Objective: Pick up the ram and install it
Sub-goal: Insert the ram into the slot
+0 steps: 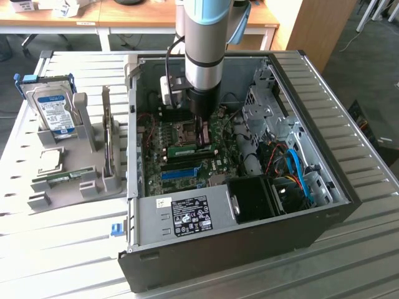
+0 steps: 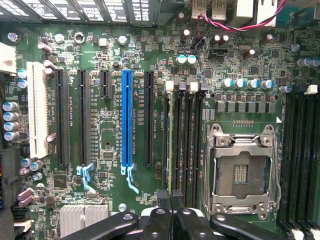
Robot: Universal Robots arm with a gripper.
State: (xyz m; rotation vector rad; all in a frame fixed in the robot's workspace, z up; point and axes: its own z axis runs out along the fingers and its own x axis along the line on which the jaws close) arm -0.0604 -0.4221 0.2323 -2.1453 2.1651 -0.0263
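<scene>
The end effector (image 1: 201, 138) is down inside the open computer case (image 1: 324, 205), its fingers pressed together right over the memory slots. In the wrist view the end effector (image 2: 171, 197) sits at one end of the ram (image 2: 173, 145), which stands edge-on in its slot just beside the empty CPU socket (image 2: 241, 170). I can't tell whether it pinches the thin board or only bears on its top edge. In the exterior view the ram (image 1: 187, 150) looks level along the slot.

My worry is the off-centre contact. Pushing at one end could seat that end while the other rides up, leaving the stick tilted and the white slot latches (image 2: 170, 86) unclosed. Too hard a push might flex the motherboard (image 2: 105, 200). A sideways slip would head toward the socket's exposed contacts.

For writing, the hard drive (image 1: 53, 109) standing in the grey tray (image 1: 93, 187) on the bench (image 1: 349, 261) carries a blue-and-white label, and the case has a black-and-white sticker (image 1: 190, 215). Neither can be read. The white print beside the blue expansion slot (image 2: 127, 120) is too fine to make out.
</scene>
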